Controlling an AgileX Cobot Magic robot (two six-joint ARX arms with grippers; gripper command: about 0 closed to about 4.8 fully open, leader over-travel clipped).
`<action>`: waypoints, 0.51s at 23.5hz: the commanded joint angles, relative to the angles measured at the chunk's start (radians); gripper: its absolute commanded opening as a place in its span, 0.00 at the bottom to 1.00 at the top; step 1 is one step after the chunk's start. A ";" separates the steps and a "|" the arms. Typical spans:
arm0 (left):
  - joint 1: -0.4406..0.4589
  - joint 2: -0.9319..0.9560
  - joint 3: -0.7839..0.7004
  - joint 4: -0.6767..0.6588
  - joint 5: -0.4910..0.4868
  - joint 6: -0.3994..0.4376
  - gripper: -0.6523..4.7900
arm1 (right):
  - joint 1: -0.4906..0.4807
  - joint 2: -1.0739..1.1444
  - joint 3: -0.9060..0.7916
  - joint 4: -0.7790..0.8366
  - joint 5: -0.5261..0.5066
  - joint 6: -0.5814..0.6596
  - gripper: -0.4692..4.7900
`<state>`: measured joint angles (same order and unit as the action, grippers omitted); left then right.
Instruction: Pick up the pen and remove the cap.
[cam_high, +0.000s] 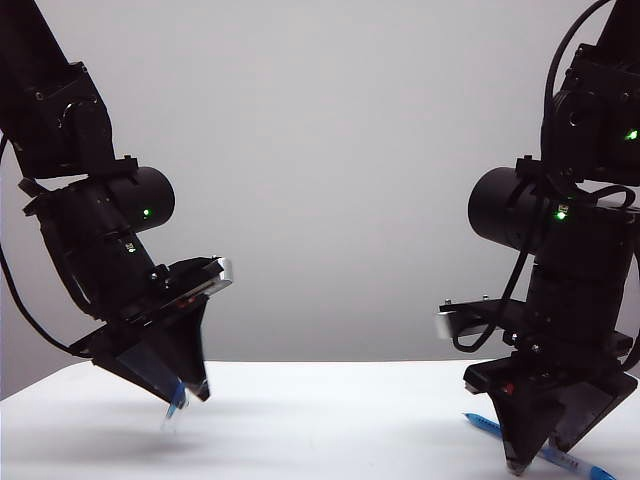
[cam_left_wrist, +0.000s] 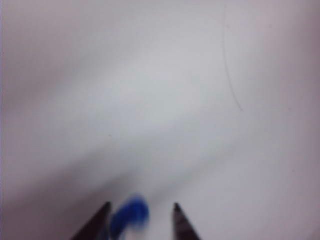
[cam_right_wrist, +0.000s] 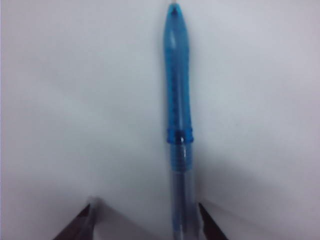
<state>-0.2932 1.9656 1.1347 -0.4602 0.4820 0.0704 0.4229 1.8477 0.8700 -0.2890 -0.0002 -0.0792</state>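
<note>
While the right gripper (cam_right_wrist: 145, 220) hangs low over the table (cam_high: 330, 420), its jaws stand apart, with the pen (cam_right_wrist: 179, 125) lying loose between them. Apart too are the left gripper's (cam_left_wrist: 141, 216) jaws, the blurred cap (cam_left_wrist: 129, 216) between them, above the table.

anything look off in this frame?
Yes. The cap hangs loose between the parted fingers of the left tool, above the table, seemingly dropping. The pen lies on the table between the right tool's open fingers, ungripped.
</note>
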 joint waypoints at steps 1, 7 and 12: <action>0.001 -0.003 0.003 0.004 0.017 0.000 0.46 | 0.001 -0.015 0.001 -0.002 -0.002 0.001 0.61; 0.001 -0.003 0.003 0.007 0.055 -0.004 0.55 | 0.001 -0.064 0.001 0.010 -0.002 0.000 0.61; 0.001 -0.007 0.005 0.013 0.063 -0.022 0.63 | 0.001 -0.078 0.002 0.005 -0.003 0.001 0.61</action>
<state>-0.2928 1.9656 1.1347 -0.4564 0.5320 0.0517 0.4232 1.7752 0.8700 -0.2855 -0.0002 -0.0795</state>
